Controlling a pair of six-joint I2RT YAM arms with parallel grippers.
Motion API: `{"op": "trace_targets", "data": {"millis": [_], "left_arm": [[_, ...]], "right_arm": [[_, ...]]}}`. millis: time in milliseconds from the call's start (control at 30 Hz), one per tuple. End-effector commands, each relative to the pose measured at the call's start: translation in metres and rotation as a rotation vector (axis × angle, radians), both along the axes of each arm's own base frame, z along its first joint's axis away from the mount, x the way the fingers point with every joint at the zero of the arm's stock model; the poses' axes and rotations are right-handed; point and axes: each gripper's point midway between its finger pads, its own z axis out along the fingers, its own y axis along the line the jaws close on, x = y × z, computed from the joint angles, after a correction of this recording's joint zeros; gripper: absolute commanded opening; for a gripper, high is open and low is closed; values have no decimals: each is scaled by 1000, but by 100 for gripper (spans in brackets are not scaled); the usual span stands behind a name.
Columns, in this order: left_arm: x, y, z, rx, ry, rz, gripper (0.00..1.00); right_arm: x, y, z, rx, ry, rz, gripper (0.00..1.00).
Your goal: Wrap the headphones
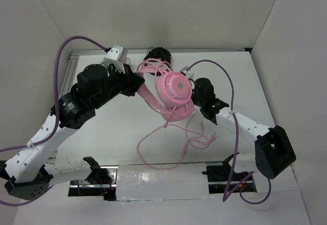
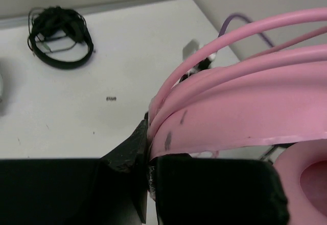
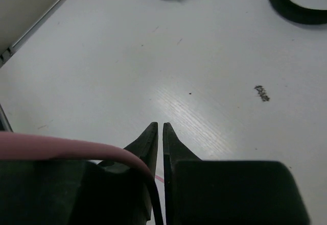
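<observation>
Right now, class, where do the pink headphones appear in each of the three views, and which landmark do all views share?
Top external: pink headphones at centre, between the arms.
Left wrist: their headband fills the right half.
Right wrist: only a pink strand of them, lower left.
Shared landmark: the black headphones.

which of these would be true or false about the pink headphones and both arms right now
1. The left end effector grips the pink over-ear headphones by the headband. True.
2. The headphones lie flat on the white table. False: they are held up; only their thin pink cable trails on it.
3. The right end effector is wide open. False: it is shut, a pink sliver of cable between its fingers.
4. Black corded headphones lie near the table's far edge. True.
</observation>
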Motion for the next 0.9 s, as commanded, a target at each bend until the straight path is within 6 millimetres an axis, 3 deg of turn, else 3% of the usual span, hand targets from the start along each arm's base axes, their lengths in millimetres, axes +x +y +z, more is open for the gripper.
{"op": "trace_targets", "data": {"millis": [0, 233, 300, 367, 500, 600, 633, 700, 767, 833, 867], "left_arm": [[7, 5, 85, -201, -155, 62, 0], [22, 23, 158, -216, -312, 168, 0], [28, 22, 163, -190, -329, 183, 0], [32, 33, 180, -199, -370, 245, 0], [52, 47, 196, -181, -450, 375, 0], [67, 61, 210, -151, -526, 496, 0], [71, 66, 212, -109, -553, 529, 0], [87, 72, 209, -63, -564, 579, 0], [109, 68, 186, -47, -481, 562, 0], [137, 95, 157, -32, -360, 622, 0], [144, 89, 146, -26, -330, 610, 0]], "right_arm": [[-11, 29, -7, 52, -12, 108, 16], [-31, 76, -35, 73, 29, 235, 17], [-37, 82, -46, 68, 51, 259, 17], [-46, 86, -53, 76, 69, 296, 18], [-78, 95, -68, 70, 90, 374, 18], [-95, 92, -82, 49, 109, 389, 10], [-104, 89, -90, 37, 126, 396, 3], [-113, 81, -95, 29, 142, 375, 0], [-116, 74, -98, 28, 153, 307, 0], [-126, 61, -91, 34, 145, 223, 0], [-125, 59, -97, 12, 159, 181, 0]]}}
